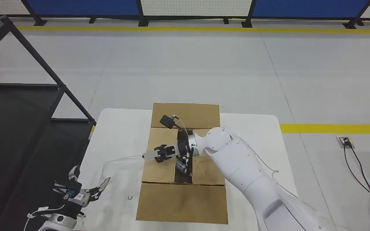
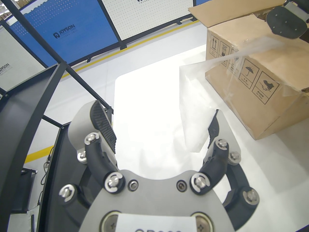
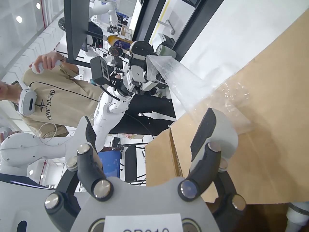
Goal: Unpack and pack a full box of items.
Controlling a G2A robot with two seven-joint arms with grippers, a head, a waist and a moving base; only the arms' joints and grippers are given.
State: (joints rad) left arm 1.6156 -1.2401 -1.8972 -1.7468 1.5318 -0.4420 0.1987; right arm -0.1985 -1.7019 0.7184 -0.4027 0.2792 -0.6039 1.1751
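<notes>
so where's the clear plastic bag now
In the top view the clear plastic bag drapes off the left edge of the cardboard box onto the table by the left pincer.

Left gripper: your jaws stand spread wide over the white tabletop.
Brown cardboard box: flaps open, standing on the tabletop.
Clear plastic film: trailing from the box top down over the tabletop.

Prob. robotics lab; blue partition panels, yellow floor line; another robot arm in bkgd.
</notes>
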